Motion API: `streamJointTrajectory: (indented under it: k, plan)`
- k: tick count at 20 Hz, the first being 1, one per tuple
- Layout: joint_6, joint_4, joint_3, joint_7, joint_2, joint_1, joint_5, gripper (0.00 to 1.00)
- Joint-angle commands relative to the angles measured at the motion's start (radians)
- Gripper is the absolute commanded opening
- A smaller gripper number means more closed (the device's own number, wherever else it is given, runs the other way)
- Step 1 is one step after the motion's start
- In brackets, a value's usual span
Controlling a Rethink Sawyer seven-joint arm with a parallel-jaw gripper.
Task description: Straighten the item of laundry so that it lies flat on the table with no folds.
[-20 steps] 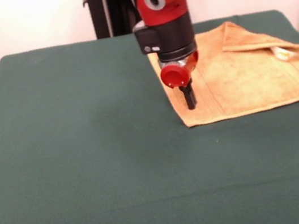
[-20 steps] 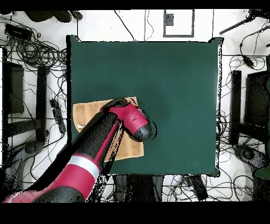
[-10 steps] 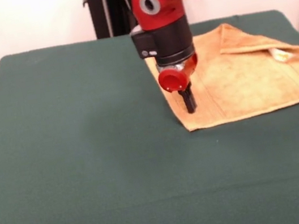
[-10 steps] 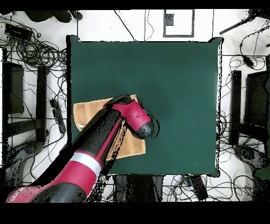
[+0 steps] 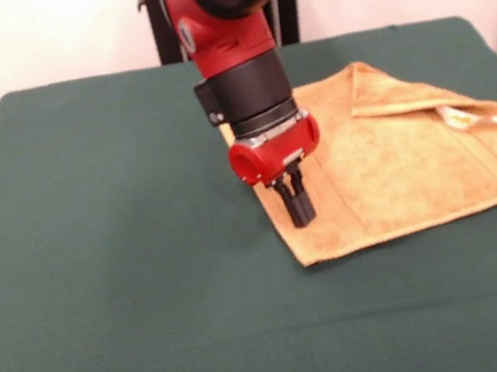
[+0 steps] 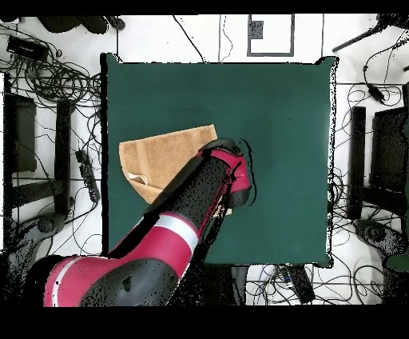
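Towel [image 5: 397, 161] dragged leftward by hand [image 5: 298, 214]

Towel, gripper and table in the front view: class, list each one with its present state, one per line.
Towel: mostly spread out, far right corner folded over, white tag showing.
Gripper: shut, tips pressing on the towel near its front left corner.
Table: green top, bearing the towel on its right side.

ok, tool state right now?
Tool: shut on the towel, pinching it near its front-left corner on the table.
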Motion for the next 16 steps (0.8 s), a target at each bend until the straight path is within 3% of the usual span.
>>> streamJointTrajectory:
  k: [1,16]
  plan:
    - [0.259,-0.122,0.119,-0.351,0.189,-0.022,0.101,0.0]
    - [0.27,-0.201,0.076,-0.354,0.254,-0.026,0.111,0.0]
